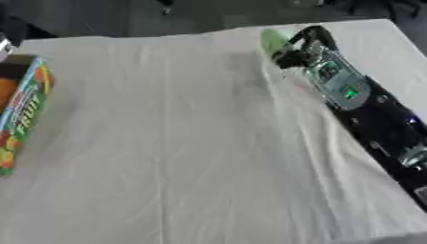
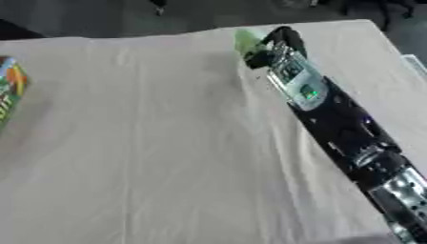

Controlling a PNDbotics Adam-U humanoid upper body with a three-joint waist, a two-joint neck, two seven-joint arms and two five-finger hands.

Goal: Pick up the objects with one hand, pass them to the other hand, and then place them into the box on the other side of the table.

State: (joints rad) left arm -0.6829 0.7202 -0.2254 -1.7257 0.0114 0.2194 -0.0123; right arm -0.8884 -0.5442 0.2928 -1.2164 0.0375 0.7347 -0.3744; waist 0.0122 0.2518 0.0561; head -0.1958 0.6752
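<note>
a white cloth (image 1: 183, 157) covers the table, dark floor beyond its far edge. a pale green object (image 1: 272, 42), blurred, sits near the cloth's far edge, right of the middle. the right hand (image 1: 299, 47) has its black fingers curled around that object. its arm (image 2: 350, 133) runs back toward the cloth's near right corner. a colourful box (image 1: 23, 107) sits at the cloth's left edge, well apart from the object.

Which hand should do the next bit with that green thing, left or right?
Right. The right hand is already curled around the green object at the table's far right. The left hand is only partly in view, and the box sits at the left edge.
</note>
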